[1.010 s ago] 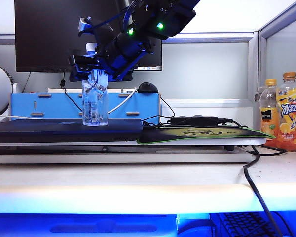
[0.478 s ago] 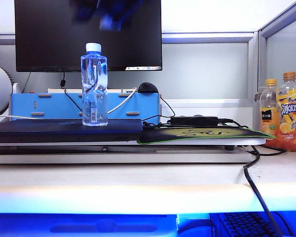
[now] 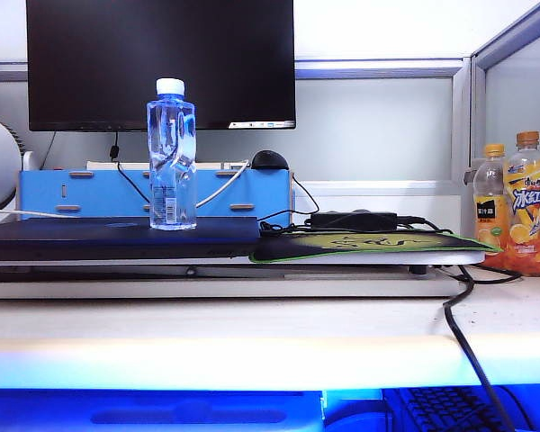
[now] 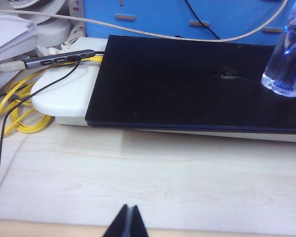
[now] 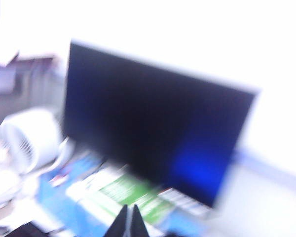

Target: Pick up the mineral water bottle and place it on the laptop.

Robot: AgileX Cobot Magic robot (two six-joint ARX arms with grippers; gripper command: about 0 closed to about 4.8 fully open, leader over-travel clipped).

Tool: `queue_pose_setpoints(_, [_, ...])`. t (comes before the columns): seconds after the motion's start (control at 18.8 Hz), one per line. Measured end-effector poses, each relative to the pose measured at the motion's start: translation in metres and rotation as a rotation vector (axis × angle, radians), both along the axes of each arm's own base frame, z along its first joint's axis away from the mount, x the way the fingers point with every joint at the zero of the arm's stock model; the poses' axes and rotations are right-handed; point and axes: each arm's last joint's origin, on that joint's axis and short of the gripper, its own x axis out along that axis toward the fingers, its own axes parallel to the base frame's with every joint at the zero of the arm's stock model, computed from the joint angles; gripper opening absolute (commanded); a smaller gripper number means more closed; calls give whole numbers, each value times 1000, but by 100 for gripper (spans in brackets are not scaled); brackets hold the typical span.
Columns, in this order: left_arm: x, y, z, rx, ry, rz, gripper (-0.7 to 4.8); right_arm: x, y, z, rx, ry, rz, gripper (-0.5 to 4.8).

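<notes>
On the laptop (image 3: pixel 117 236), right of its middle, the mineral water bottle (image 3: pixel 172 155) stands upright, freed since a second ago. Right pincer (image 5: pixel 128 223) has withdrawn, shut and empty; left pincer (image 4: pixel 128 224) closed over the bench (image 4: pixel 153 182). Task looks done.

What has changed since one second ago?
The right hand let go of the bottle, rose out of the exterior view, and is now shut. The bottle stays upright on the laptop. The left hand stays shut above the desk.
</notes>
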Motion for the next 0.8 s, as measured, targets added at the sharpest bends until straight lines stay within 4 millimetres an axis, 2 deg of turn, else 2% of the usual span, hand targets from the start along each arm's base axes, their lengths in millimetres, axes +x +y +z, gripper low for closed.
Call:
queue_pose_setpoints(0.11, [0,0,0,0,0,0,-2,-50,-34,22,-11,-60,-30,-1])
queue_pose_setpoints(0.16, [0,0,0,0,0,0,-2,-72,-49,27,-23,-59,-35,-1])
queue_pose_setpoints(0.27, [0,0,0,0,0,0,-2,-116,-80,32,-29,-59,-44,-1])
queue_pose_setpoints(0.32, [0,0,0,0,0,0,-2,-144,-100,32,-27,-56,-68,-1])
queue_pose_setpoints(0.37, [0,0,0,0,0,0,-2,-160,-112,31,-23,-53,-95,-1])
queue_pose_setpoints(0.58, [0,0,0,0,0,0,-2,-206,-150,15,-52,24,-265,-1])
queue_pose_setpoints(0.8, [0,0,0,0,0,0,-2,-235,-174,-11,-127,126,-402,-1])
